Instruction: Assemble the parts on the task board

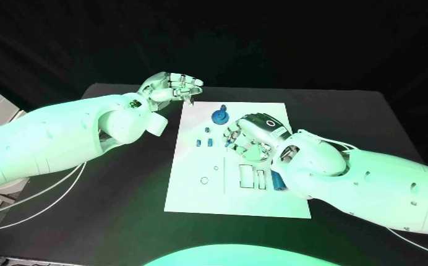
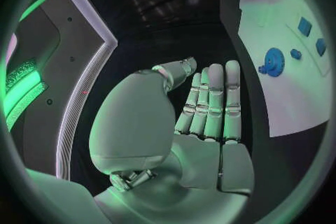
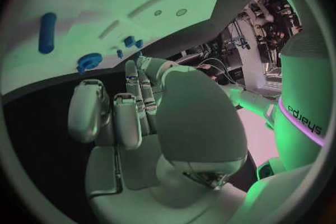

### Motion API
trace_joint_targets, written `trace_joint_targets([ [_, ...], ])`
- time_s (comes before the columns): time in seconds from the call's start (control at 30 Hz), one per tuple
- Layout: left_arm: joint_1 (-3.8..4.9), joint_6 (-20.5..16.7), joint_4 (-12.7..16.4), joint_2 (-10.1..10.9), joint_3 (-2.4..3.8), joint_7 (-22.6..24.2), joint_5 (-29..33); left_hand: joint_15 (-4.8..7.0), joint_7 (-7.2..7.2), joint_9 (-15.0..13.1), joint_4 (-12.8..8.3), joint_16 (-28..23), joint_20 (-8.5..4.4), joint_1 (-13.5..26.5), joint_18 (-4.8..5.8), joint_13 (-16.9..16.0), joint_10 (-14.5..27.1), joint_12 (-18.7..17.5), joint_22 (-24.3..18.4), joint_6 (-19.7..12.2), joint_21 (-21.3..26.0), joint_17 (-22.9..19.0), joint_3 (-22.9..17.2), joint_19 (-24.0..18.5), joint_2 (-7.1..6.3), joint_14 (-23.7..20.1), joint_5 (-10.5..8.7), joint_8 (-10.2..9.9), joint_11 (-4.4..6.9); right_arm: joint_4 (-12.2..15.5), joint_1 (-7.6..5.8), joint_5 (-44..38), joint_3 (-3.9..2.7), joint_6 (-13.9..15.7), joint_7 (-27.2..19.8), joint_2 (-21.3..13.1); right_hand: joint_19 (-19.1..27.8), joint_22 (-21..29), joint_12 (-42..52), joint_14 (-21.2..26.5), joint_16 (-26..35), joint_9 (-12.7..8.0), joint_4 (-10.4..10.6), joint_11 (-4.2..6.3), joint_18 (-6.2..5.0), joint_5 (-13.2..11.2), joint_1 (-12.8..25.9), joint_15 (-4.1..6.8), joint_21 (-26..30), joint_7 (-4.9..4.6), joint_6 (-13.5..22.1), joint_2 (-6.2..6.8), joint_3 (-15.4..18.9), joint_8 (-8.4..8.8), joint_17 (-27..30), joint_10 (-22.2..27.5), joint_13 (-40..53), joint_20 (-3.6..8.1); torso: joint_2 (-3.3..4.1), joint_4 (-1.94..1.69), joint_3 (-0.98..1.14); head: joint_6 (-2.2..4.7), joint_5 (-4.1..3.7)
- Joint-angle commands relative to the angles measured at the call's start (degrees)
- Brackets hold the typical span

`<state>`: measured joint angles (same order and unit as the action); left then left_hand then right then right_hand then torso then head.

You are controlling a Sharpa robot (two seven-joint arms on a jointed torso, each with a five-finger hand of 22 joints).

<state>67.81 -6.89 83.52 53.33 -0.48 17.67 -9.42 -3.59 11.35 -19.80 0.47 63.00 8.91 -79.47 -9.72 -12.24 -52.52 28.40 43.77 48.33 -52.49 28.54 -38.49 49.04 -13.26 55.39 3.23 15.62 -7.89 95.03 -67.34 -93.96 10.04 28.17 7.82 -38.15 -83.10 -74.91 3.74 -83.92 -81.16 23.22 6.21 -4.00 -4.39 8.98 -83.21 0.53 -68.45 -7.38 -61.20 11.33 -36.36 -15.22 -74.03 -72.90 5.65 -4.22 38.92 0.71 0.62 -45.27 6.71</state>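
Black table all round, with the white task board lying in the middle in front of me. Nearest thing first: my right hand hangs over the middle of the board, fingers spread and loosely curled, holding a small blue part as far as I can see. Just beside its fingertips sit a few small blue parts, and right behind the hand, close to my right arm, a blue cylinder lies next to the rectangular slots, its long axis running toward and away from me, same as the slots. So that piece is an easy reach for the right hand, and I'd guess the right hand takes the next pick.

Beyond the right hand's fingers, at the far end of the board, is the blue gear. My left hand hovers off the far left corner of the board, fingers straight and side by side, palm empty, and the gear lies just past its fingertips. The small parts are crowded together, so I'd go in carefully there or I'll knock a neighbour.
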Motion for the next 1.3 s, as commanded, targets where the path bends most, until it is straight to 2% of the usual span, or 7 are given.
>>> trace_joint_targets([
  [0.03, 0.04, 0.4, 0.0, -0.3, 0.05, 0.6, 0.7, 0.02, 0.25, 0.1, -0.1, -0.3, -0.01, -0.3, -0.83, 0.0, 0.3, 0.3, -0.1, -0.2, 0.3, -0.1, 0.3, 0.0, 0.22, -0.3, 0.03, -0.3, 0.1, -0.4, 0.89, -2.3, 0.08, -4.0, -0.4, 1.0, -0.2, -4.3, -0.1, -3.0, 0.0, 0.1, -0.1, 0.58, 0.3, 0.3, 0.3, 0.5, 0.0, 0.05, -0.3, -0.32, -0.2, -0.34, 0.2, -1.1, 0.0, -0.09, 0.02, -0.04, -0.03, -0.16, 0.77],
  [0.2, 0.05, 0.4, 0.0, -0.8, 0.04, 0.5, 0.8, 0.01, 0.25, 0.1, -0.1, -0.3, 0.0, -0.3, -0.82, 0.1, 0.4, 0.3, -0.1, -0.2, 0.3, -0.1, 0.3, 0.0, 0.24, -0.3, 0.03, -0.4, 0.1, -0.9, 2.25, -3.4, 0.25, -5.6, 0.1, 2.7, -0.2, -4.4, -0.1, -3.0, 0.0, 0.1, -0.1, 0.58, 0.31, 0.3, 0.3, 0.5, 0.0, 0.04, -0.3, -0.31, -0.2, -0.33, 0.2, -1.1, 0.0, -0.09, 0.08, 0.0, -0.04, -0.53, 1.77],
  [0.3, 0.05, 0.4, 0.0, -1.0, 0.04, 0.5, 0.8, 0.01, 0.25, 0.1, -0.1, -0.3, 0.0, -0.3, -0.82, 0.1, 0.4, 0.3, -0.1, -0.2, 0.3, -0.1, 0.3, 0.0, 0.24, -0.3, 0.03, -0.4, 0.1, -1.0, 2.56, -3.8, 0.31, -6.4, 0.6, 3.3, -0.2, -4.4, -0.1, -3.0, 0.0, 0.1, -0.1, 0.58, 0.31, 0.3, 0.3, 0.5, 0.0, 0.04, -0.3, -0.31, -0.2, -0.33, 0.2, -1.1, 0.0, -0.09, 0.05, 0.13, -0.05, -0.72, 2.23],
  [0.43, 0.06, 0.5, 0.0, -1.2, 0.04, 0.5, 0.9, 0.01, 0.25, 0.1, -0.1, -0.3, 0.0, -0.3, -0.82, 0.1, 0.4, 0.3, -0.1, -0.2, 0.3, -0.1, 0.3, 0.0, 0.24, -0.3, 0.03, -0.4, 0.1, -1.0, 2.79, -4.2, 0.38, -7.4, 1.1, 3.8, -0.3, -4.4, -0.1, -3.0, 0.0, 0.1, -0.2, 0.56, 0.31, 0.4, 0.4, 0.51, 0.0, 0.01, -0.2, -0.32, -0.3, -0.33, 0.2, -1.1, -0.1, -0.11, 0.05, 0.08, -0.05, -1.06, 2.64],
  [0.87, 0.06, 0.8, -0.1, -1.4, 0.04, 0.3, 0.9, 0.01, 0.25, 0.1, -0.1, -0.3, 0.0, -0.3, -0.82, 0.1, 0.4, 0.3, -0.1, -0.2, 0.3, -0.1, 0.3, 0.0, 0.24, -0.3, 0.03, -0.4, 0.1, -2.0, 3.72, -7.0, 0.48, -8.2, 3.8, 4.9, -0.3, -4.5, -0.1, -3.0, -0.1, 0.3, -0.5, 0.54, 0.32, 0.8, 0.7, 0.49, -0.2, -0.01, -0.2, -0.27, -0.4, -0.36, 0.2, -1.2, -0.1, -0.13, 0.14, 0.02, 0.08, -1.54, 2.77],
  [1.03, 0.06, 0.9, -0.2, -1.4, 0.04, 0.2, 0.9, -0.02, 0.26, 0.1, 0.0, -0.4, 0.03, -0.3, -0.82, 0.1, 0.4, 0.4, -0.1, -0.2, 0.4, -0.2, 0.4, 0.0, 0.27, -0.3, 0.03, -0.4, 0.08, -2.4, 3.89, -7.7, 0.48, -8.4, 4.4, 5.1, -0.3, -4.5, -0.1, -3.0, -0.1, 0.3, -0.5, 0.54, 0.32, 0.8, 0.7, 0.49, -0.2, -0.01, -0.2, -0.27, -0.4, -0.36, 0.2, -1.2, -0.1, -0.13, 0.11, 0.1, 0.0, -1.67, 2.9],
  [1.3, 0.06, 1.1, -0.2, -1.4, 0.04, 0.1, 0.9, -0.02, 0.26, 0.1, 0.0, -0.4, 0.03, -0.3, -0.82, 0.1, 0.4, 0.4, -0.1, -0.2, 0.4, -0.2, 0.4, 0.0, 0.27, -0.3, 0.03, -0.4, 0.08, -2.8, 4.19, -8.2, 0.49, -8.6, 4.8, 5.5, -0.3, -4.6, -0.1, -3.0, -0.1, 0.3, -0.5, 0.55, 0.33, 0.9, 0.8, 0.49, -0.2, -0.01, -0.2, -0.26, -0.5, -0.38, 0.2, -1.2, -0.2, -0.14, 0.1, 0.07, 0.06, -1.76, 2.93],
])
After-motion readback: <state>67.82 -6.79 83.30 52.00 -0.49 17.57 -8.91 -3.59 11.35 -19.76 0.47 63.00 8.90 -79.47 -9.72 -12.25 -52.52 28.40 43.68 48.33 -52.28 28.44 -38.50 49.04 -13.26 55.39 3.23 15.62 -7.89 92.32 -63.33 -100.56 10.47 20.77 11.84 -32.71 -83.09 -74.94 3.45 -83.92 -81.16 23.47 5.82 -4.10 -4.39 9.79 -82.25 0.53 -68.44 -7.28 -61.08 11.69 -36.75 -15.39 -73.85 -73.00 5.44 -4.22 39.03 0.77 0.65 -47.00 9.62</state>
